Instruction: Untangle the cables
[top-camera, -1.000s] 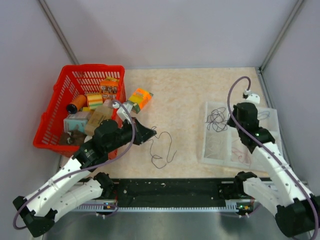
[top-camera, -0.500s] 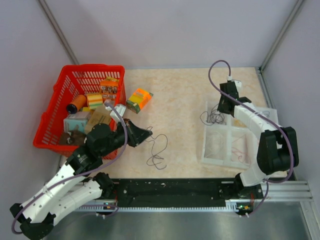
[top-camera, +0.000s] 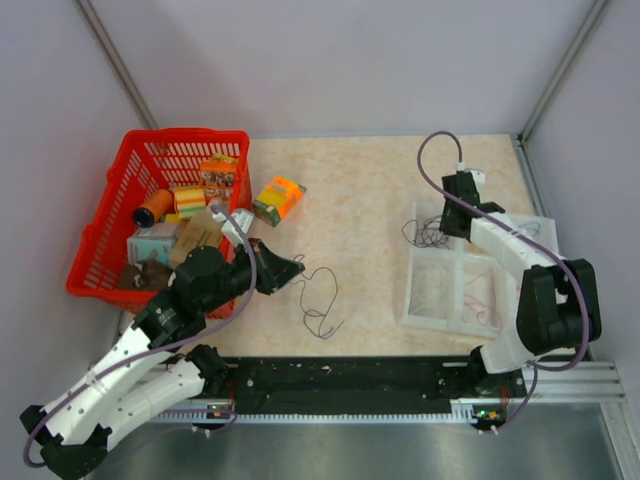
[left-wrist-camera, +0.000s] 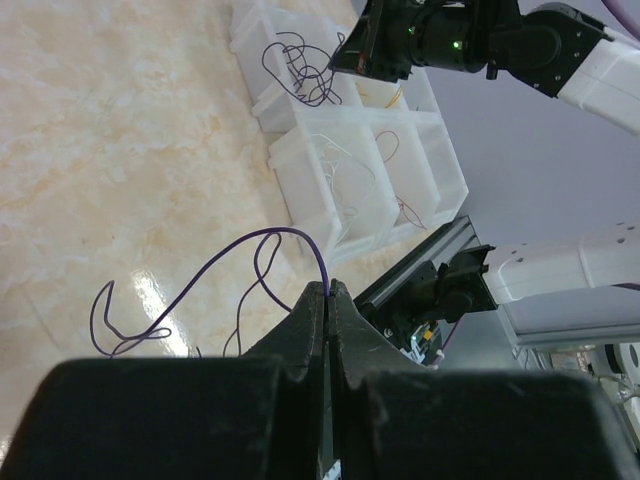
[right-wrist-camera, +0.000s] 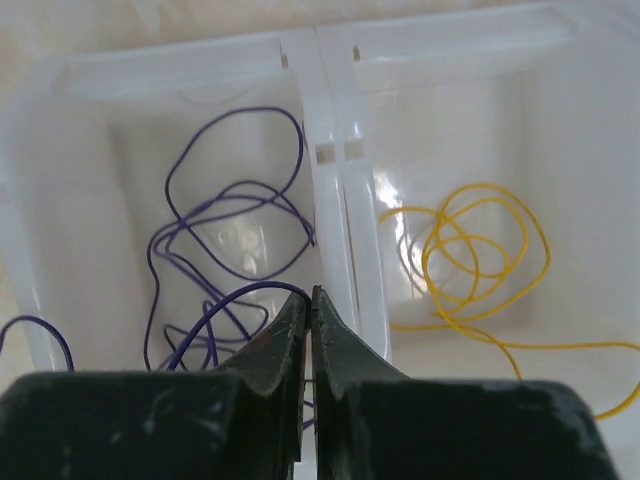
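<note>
Two purple cables show. One (top-camera: 322, 295) lies in loose loops on the table, and my left gripper (top-camera: 297, 269) is shut on its end; in the left wrist view that cable (left-wrist-camera: 250, 243) arcs up into the closed tips (left-wrist-camera: 328, 291). The other purple cable (top-camera: 430, 235) is bundled at the far-left compartment of the white tray (top-camera: 408, 285). My right gripper (top-camera: 446, 226) hangs over it. In the right wrist view its tips (right-wrist-camera: 311, 294) are shut on a strand of that bundle (right-wrist-camera: 215, 225). A yellow cable (right-wrist-camera: 480, 250) coils in the neighbouring compartment.
A red basket (top-camera: 97, 243) full of boxes and cans stands at the left, close behind my left arm. An orange-green box (top-camera: 279, 199) lies on the table beside it. Thin white (left-wrist-camera: 335, 165) and reddish (left-wrist-camera: 400, 205) wires lie in other tray compartments.
My right arm has come lower over the tray's far-left compartment and is still moving. My left gripper has drawn back slightly, shifting the purple loops on the table.
</note>
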